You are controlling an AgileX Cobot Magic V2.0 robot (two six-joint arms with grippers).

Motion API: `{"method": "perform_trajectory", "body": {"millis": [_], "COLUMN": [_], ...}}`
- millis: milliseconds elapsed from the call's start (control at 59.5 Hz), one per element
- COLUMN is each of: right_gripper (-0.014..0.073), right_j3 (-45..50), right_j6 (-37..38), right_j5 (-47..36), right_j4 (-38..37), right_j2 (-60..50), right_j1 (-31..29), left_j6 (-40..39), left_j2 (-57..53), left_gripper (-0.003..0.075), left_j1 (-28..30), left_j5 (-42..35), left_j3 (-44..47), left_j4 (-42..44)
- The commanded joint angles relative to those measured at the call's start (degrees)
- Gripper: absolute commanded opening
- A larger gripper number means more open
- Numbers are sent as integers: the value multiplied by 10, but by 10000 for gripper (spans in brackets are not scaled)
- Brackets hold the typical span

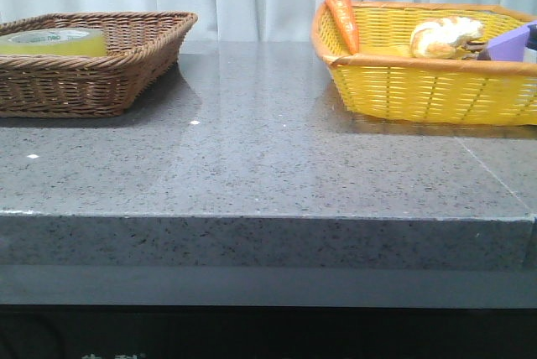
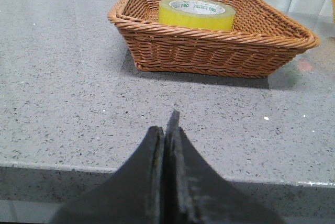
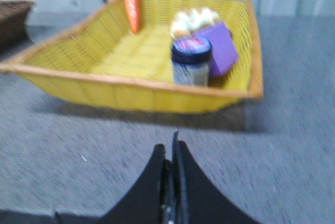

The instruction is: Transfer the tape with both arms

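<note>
The tape (image 1: 54, 41), a yellow roll with a white core and green lettering, lies flat in the brown wicker basket (image 1: 126, 74) at the table's far left. It also shows in the left wrist view (image 2: 197, 13), inside the same basket (image 2: 209, 56). My left gripper (image 2: 166, 130) is shut and empty, over the table's front edge, well short of the basket. My right gripper (image 3: 170, 150) is shut and empty, in front of the yellow basket (image 3: 131, 96). Neither arm shows in the front view.
The yellow basket (image 1: 428, 86) stands at the far right. It holds a toy carrot (image 1: 342, 11), a pale bread-like item (image 1: 445, 36), a purple block (image 3: 220, 46) and a dark-lidded jar (image 3: 191, 62). Grey stone tabletop (image 1: 268, 158) lies between the baskets.
</note>
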Motion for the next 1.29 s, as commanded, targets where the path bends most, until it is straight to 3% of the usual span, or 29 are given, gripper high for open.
{"method": "perform_trajectory", "body": {"millis": [0,118,1278], "right_gripper": [-90,-90,-90], "right_j3": [27,63,61], "right_j6": [-1,-1,-1], "right_j5": [-58,-65,-56], "right_j4": [-5,-5,-5], "right_j2": [-28,-57,-57], "right_j1": [-16,-20,-20], "left_j6": [-5,-5,-5], "left_j2": [-11,-11,-10], "left_gripper": [-20,-20,-20], "left_j1": [-1,-1,-1], "left_j5": [-51,-51,-51], "left_j3": [22,22,22], "left_j4": [-5,-5,-5]}}
